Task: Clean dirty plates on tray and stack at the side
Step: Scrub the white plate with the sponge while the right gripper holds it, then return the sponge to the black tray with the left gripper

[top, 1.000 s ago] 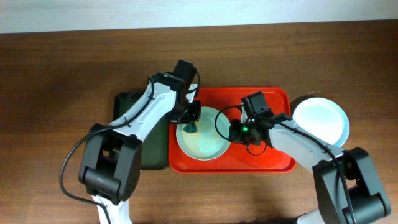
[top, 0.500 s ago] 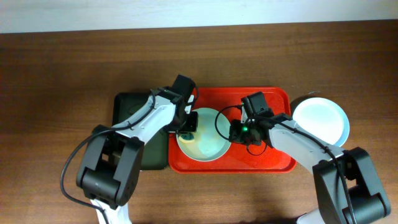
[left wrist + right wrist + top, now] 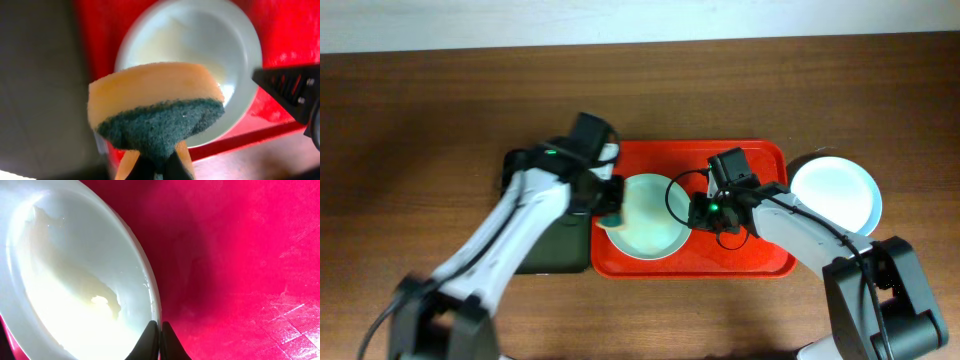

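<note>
On the red tray [image 3: 760, 160], one plate [image 3: 645, 225] sits in the left half. The right gripper [image 3: 697, 212] is fully closed on the plate's right rim, fingers [image 3: 149, 342] pinching the edge. My read is that it's an anchor, so the plate doesn't skate while being scrubbed.

The left gripper [image 3: 155, 167] is clamped tight on a sponge [image 3: 155, 100] (yellow foam, green scouring layer), gripping at the green side.

Overhead puts the sponge over the plate's left rim, right beside the dark green tray [image 3: 545, 250]. The wrist view suggests it's lifted off the surface, but I can't confirm contact.

The plate has a pale wet smear in the middle, so it's probably not clean yet.

The side stack [image 3: 835, 195] is on the table [image 3: 420, 100] just right of the red tray, apart from both grippers.

Net: the plate lies between the grippers, touching the right one and just beside the left.
</note>
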`<state>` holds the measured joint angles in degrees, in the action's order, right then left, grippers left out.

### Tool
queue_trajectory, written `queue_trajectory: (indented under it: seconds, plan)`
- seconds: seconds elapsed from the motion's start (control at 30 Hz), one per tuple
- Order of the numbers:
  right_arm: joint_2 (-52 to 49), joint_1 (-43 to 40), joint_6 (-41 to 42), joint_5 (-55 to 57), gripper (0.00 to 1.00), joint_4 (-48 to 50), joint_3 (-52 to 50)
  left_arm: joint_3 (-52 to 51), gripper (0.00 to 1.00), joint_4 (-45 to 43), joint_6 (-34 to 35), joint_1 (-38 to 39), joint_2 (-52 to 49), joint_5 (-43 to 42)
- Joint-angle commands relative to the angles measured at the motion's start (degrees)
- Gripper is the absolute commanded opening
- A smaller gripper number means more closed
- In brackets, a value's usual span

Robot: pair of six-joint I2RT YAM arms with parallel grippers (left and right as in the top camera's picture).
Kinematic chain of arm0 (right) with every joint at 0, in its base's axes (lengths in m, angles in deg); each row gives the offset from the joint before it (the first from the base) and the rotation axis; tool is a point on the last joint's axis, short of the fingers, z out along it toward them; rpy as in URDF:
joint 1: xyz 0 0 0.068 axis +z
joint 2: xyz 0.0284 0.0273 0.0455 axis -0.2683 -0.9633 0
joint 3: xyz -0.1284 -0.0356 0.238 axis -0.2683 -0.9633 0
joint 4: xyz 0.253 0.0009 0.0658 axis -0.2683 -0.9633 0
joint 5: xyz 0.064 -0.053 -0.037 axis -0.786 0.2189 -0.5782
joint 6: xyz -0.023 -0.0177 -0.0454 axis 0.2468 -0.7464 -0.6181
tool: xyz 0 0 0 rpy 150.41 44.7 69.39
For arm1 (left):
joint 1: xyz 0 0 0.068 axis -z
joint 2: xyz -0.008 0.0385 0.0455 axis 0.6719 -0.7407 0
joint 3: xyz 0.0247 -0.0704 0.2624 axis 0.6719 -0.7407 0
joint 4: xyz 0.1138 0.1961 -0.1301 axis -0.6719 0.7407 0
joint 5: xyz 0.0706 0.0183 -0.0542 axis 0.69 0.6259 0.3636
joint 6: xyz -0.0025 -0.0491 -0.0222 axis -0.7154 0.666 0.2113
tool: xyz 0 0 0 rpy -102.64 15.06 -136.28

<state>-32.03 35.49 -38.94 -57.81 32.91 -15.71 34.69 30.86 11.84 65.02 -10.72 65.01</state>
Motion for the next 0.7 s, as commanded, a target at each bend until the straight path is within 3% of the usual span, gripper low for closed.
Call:
queue_trajectory:
  seconds: [0.0,0.1,0.23,0.37,0.53,0.67]
  plan:
    - [-0.52,0.33,0.22,-0.33,0.04,0.0,-0.37,0.79,0.0,4.61,0.5,-5.27,4.24,9.22]
    - [-0.52,0.33,0.24,-0.33,0.04,0.0,-0.37,-0.48,0.0,7.13,-0.13,-7.8,3.17,12.85]
    - [-0.52,0.33,0.24,-0.33,0.04,-0.22,-0.37,-6.45,0.0,2.08,-0.13,-7.87,1.31,16.87]
    - [-0.52,0.33,0.24,-0.33,0.04,-0.2,-0.37,-12.61,0.0,-5.51,-2.14,-7.87,-1.4,16.65]
    - [-0.52,0.33,0.24,-0.33,0.04,-0.17,-0.37,-16.04,0.0,-11.1,-12.13,-7.87,-4.07,11.23]
    - [-0.52,0.33,0.24,-0.33,0.04,-0.15,-0.37,-13.94,0.0,-14.49,-12.02,-7.87,-3.93,13.09]
